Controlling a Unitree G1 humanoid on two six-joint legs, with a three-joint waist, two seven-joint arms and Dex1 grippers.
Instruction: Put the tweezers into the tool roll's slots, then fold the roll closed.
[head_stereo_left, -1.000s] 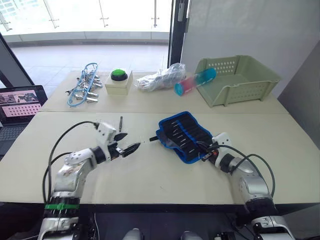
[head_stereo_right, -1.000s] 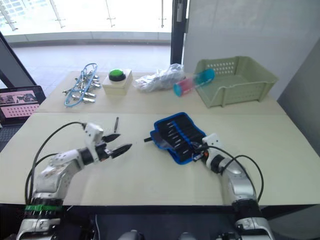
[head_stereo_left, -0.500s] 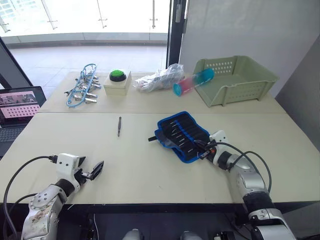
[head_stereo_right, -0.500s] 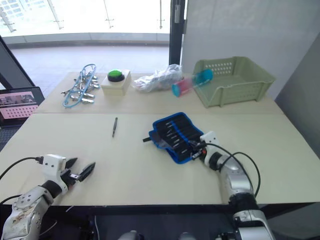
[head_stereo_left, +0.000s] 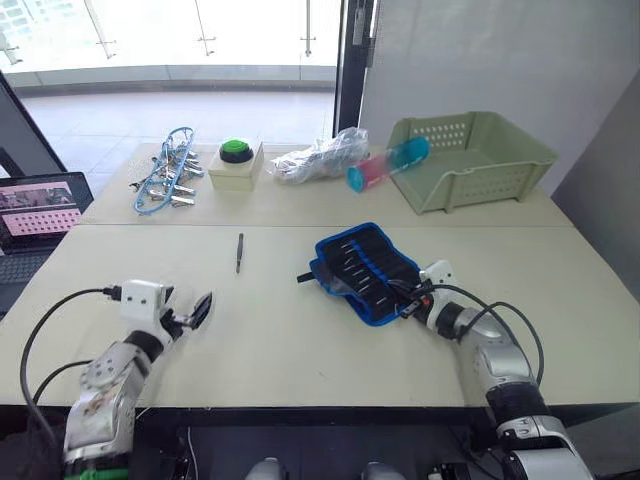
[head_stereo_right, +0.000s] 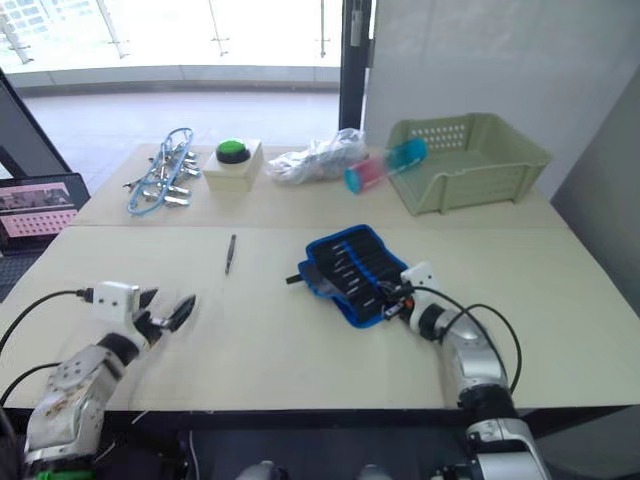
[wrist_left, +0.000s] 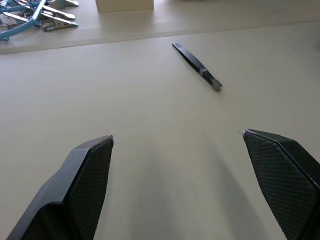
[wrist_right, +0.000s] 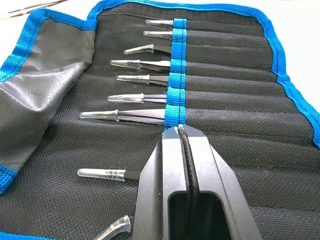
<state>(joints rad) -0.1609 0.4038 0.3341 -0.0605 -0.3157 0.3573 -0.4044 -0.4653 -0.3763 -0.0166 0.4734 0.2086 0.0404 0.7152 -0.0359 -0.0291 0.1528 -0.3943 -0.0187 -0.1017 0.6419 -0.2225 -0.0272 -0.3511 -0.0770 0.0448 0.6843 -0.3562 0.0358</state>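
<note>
1 tweezer lies loose on the worktop, and the coming move appears to turn on how it sits relative to the left claw. It rests on the far side of that claw and a little to its right, well apart from it, with bare worktop between. Its long axis runs roughly near-to-far, only slightly slanted; in the left wrist view the tweezer lies diagonally ahead of the fingers, with 1 end toward the claw and the other pointing away toward the pale box with the green button.

The left claw hovers low over the near left part of the worktop, its fingers spread wide and holding nothing. It is clearly the nearer arm to the loose tweezer, so the pick most likely falls to it: a reach forward and slightly right, with the wrist turned so the fingers close across the slim body instead of along it.

The right claw is at the near right edge of the tool roll, which lies open right of centre with several tweezers already tucked in the slots. Its fingers are pressed together, with only their own dark textured pads showing between them.
</note>
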